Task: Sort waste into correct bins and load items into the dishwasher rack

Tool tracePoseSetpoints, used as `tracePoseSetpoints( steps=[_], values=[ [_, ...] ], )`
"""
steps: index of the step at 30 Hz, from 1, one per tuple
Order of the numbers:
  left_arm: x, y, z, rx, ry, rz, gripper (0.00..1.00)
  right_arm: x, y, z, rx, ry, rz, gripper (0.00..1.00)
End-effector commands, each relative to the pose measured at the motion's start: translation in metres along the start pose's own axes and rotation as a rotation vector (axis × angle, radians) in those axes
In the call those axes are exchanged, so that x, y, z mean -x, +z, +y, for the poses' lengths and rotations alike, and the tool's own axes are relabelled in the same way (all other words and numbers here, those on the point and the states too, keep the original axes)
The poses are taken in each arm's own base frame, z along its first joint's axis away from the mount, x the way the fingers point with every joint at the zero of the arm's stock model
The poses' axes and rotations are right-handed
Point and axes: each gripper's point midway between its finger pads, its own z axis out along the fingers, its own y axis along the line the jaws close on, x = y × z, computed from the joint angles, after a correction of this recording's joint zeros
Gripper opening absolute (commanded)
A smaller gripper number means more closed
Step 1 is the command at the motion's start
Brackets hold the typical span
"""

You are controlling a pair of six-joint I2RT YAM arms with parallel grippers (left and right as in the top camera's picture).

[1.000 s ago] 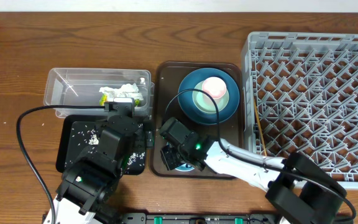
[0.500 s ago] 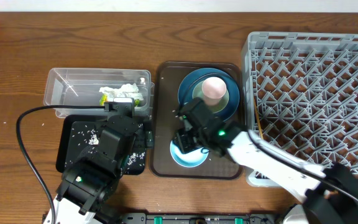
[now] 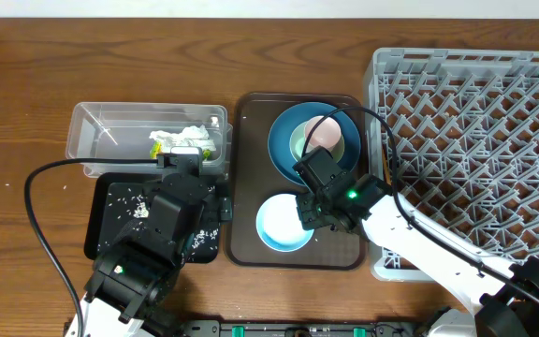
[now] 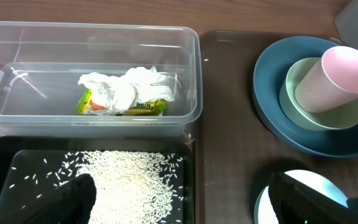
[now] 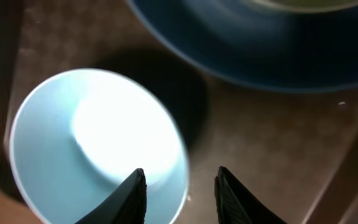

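The right gripper [image 5: 180,180] has slid rightward off the light-blue bowl [image 3: 282,223], now uncovered at lower centre on the brown tray [image 3: 249,168] (empty, it seems), jaws spread astride its right rim, likely bound for the dishwasher rack [image 3: 475,140].

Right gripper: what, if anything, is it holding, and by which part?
Nothing. The right gripper is open, its fingers either side of the blue bowl's rim, not clamping it.
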Motion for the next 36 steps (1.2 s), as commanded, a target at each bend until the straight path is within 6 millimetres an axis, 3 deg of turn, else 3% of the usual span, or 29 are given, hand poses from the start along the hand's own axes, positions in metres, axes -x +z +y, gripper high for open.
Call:
tracePoseSetpoints(
  steps=[1, 10, 36],
  values=[
    [0.009, -0.005, 0.003, 0.014, -0.011, -0.026, 0.91, 0.004, 0.000, -0.010, -0.052, -0.011, -0.032, 0.35],
    [0.009, -0.005, 0.003, 0.014, -0.012, -0.026, 0.91, 0.009, 0.002, -0.006, -0.034, -0.010, -0.049, 0.34],
    [0.009, -0.005, 0.003, 0.014, -0.019, -0.026, 0.91, -0.026, 0.001, 0.053, 0.037, 0.036, -0.018, 0.36]
  ],
)
